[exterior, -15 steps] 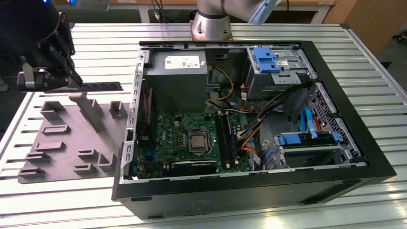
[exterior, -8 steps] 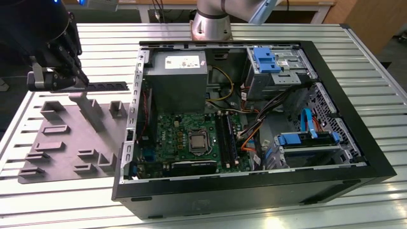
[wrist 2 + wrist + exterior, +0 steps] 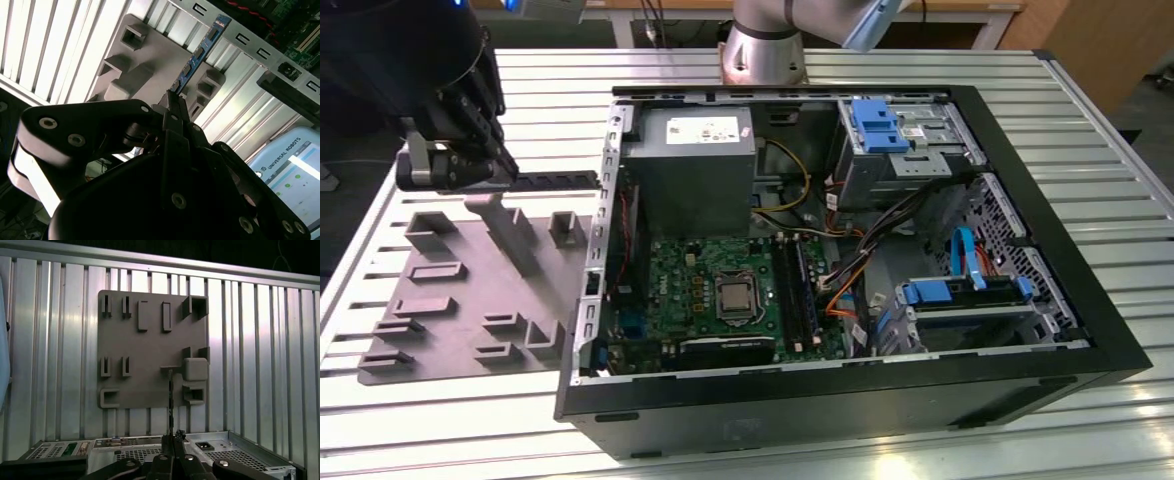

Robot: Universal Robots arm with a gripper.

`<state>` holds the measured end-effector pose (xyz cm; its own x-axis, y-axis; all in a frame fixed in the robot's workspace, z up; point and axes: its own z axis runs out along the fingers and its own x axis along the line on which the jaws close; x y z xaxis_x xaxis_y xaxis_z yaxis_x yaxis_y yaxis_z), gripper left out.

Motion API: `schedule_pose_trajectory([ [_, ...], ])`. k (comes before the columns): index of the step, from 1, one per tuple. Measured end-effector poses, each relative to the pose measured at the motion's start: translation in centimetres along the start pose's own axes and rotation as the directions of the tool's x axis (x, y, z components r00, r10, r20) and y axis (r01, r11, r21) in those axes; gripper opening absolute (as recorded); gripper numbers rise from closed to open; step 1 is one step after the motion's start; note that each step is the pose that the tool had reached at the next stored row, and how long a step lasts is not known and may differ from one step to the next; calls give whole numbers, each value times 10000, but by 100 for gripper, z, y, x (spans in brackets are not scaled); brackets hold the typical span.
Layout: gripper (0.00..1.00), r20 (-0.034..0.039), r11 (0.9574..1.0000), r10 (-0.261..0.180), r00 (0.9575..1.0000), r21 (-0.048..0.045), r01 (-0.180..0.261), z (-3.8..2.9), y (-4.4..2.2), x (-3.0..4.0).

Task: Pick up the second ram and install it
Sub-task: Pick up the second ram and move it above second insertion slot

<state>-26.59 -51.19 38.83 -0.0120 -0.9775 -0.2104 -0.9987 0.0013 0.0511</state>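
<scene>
Gripper (image 3: pixel 504 180) closed on one end of second ram (image 3: pixel 560 179); holds stick level above grey tray (image 3: pixel 467 290), clear of tray's blocks, presumably to avoid snagging.

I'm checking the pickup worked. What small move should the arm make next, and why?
Probably a short carry toward the open case: the gripper is shut on the second ram, which hangs clear above the grey tray, while the memory slots lie to the exterior view's right.
</scene>
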Motion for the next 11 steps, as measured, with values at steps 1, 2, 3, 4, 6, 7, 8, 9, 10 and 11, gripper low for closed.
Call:
schedule_pose_trajectory([
  [1,11,0,10000,0,10000,-1,0,-1,-9,0],
  [2,11,-1,10000,0,10000,0,0,-1,-17,-1],
  [3,11,0,10000,1,10000,0,-1,-1,-26,-1],
  [4,11,0,10000,0,10000,-1,0,-2,-35,-1],
  [6,11,0,10000,1,10000,0,-1,-3,-55,-1],
  [7,11,0,10000,1,10000,0,-1,-3,-66,-1],
  [8,11,0,10000,1,10000,0,-1,-4,-78,-1],
  [9,11,0,10000,1,10000,0,-1,-4,-87,-1],
  [10,11,0,10000,1,10000,0,-1,-5,-96,-1],
  [11,11,0,10000,0,10000,0,0,-5,-106,-1],
])
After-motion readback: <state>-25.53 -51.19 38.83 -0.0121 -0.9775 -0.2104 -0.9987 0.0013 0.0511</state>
